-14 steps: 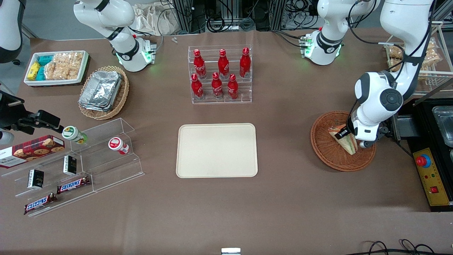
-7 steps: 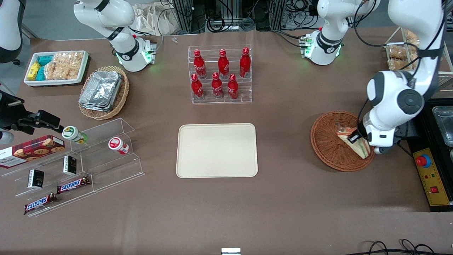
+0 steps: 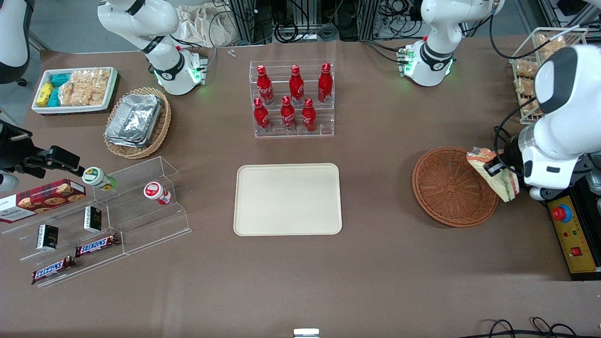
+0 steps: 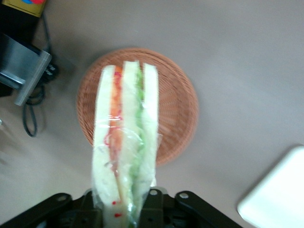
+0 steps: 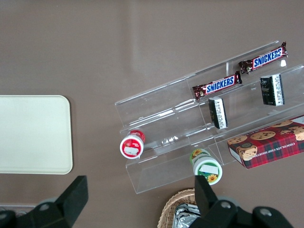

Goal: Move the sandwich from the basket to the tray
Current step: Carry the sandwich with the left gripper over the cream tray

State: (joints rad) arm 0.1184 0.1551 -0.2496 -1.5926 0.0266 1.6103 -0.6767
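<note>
1. The gripper [image 3: 494,167] is closed on the sandwich [image 3: 495,177], holding it in the air above the rim of the basket [image 3: 446,188] at the working arm's end of the table.
2. The left wrist view shows what the front view cannot: the sandwich [image 4: 124,142] seen edge-on, three pale bread layers with orange-red and green filling, wrapped in clear film, and the basket [image 4: 178,102] below it with nothing inside.
3. The front view alone shows the whole tray [image 3: 287,199], bare, well apart from the basket, at mid-table.
4. The wrist view catches only a corner of the tray [image 4: 278,194].
</note>
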